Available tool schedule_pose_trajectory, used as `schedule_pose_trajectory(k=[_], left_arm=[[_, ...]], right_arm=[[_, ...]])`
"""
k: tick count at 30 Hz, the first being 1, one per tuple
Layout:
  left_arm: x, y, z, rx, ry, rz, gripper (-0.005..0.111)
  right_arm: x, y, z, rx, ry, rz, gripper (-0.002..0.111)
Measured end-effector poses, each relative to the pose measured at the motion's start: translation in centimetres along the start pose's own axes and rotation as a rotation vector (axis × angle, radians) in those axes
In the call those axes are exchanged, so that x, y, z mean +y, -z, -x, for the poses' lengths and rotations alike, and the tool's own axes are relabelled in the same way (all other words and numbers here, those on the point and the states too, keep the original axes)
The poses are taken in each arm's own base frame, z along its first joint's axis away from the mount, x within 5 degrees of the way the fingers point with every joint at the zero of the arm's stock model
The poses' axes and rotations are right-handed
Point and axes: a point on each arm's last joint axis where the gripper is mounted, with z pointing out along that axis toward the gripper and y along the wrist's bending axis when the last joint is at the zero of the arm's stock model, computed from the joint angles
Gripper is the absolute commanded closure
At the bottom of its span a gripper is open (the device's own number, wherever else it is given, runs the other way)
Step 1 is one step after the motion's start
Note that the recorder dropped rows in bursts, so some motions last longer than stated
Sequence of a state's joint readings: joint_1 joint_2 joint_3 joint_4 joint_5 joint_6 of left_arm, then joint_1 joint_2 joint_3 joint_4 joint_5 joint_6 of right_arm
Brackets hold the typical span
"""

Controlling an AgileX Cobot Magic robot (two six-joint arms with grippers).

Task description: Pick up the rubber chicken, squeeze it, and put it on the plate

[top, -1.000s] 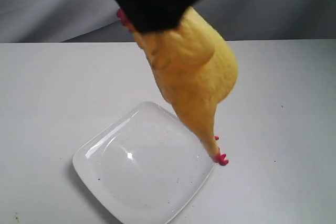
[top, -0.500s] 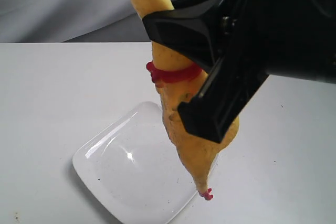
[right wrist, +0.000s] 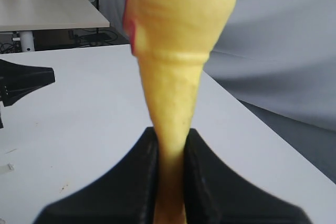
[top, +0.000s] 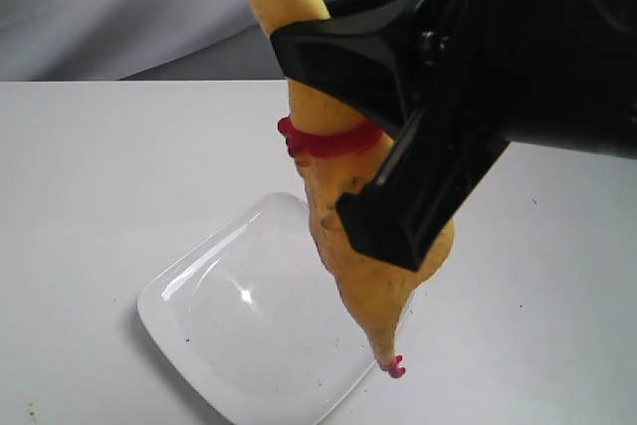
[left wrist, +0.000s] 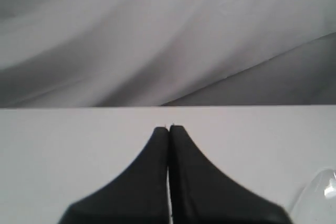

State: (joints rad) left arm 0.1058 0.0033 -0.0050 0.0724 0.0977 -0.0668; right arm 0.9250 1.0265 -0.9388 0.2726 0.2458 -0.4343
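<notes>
The yellow rubber chicken (top: 373, 276) hangs nearly upright, head at the top edge of the exterior view and red feet (top: 395, 367) low beside the near right rim of the white plate (top: 199, 330); whether they touch it I cannot tell. My right gripper (top: 313, 128) is shut on the chicken's body around the red neck band (top: 328, 138). In the right wrist view the chicken (right wrist: 178, 40) is pinched thin between the black fingers of the right gripper (right wrist: 170, 141). My left gripper (left wrist: 168, 129) is shut on nothing, low over the white table.
The white table (top: 100, 166) runs back to a grey draped cloth (top: 90, 7). The left gripper (right wrist: 29, 80) shows as a black wedge off to one side in the right wrist view. A corner of the plate (left wrist: 320, 198) shows in the left wrist view.
Since a second ago the right gripper has come down into view with the chicken, whose feet have dropped to the plate's near right rim. Nothing has moved in the last half second.
</notes>
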Motion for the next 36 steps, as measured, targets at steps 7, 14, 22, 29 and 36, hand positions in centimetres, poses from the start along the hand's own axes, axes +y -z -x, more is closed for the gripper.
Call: schedule_pose_trajectory(k=[7,14,22,29,36], left_arm=[[-0.2,0.5,2.8,-0.317,0.005,-0.022,0.106],[-0.3,1.5,5.0,-0.581,0.098,-0.068,0.106],[-1.0,1.3,4.7,-0.501,0.464,-0.237,0.106],[-2.4,0.9,3.2,-0.308,0.383,-0.343,0.074],[-4.9,0.4,1.9,-0.097,0.261,-0.589,0.018]], right_arm=[[0.0,0.0,0.0,0.0,0.0,0.0,0.108],[0.0,0.0,0.0,-0.001,-0.013,0.003,0.108],[0.0,0.0,0.0,-0.001,-0.013,0.003,0.108],[0.0,0.0,0.0,-0.002,-0.017,0.004,0.108],[0.0,0.0,0.0,-0.002,-0.023,0.005,0.108]])
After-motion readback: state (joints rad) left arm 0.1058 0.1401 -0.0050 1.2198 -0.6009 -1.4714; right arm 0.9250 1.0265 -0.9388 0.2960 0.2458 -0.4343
